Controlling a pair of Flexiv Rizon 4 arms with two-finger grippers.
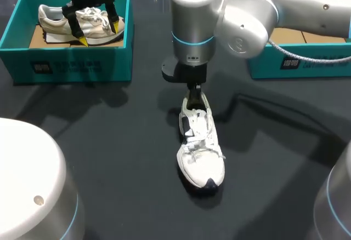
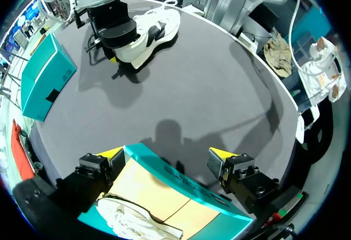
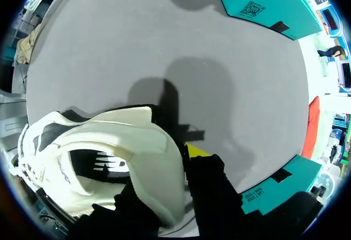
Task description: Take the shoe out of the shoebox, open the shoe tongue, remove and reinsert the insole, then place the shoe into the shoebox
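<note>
Shoe (image 1: 201, 151) is out of the shoebox (image 1: 66, 59), at frame centre on the desk (image 1: 109, 158), its heel pinched by the right hand (image 1: 194, 93). Upper left, the left hand (image 1: 98, 34) hovers spread over a second shoe (image 1: 49, 18). Only the take-out is judged done; the later steps remain.
</note>
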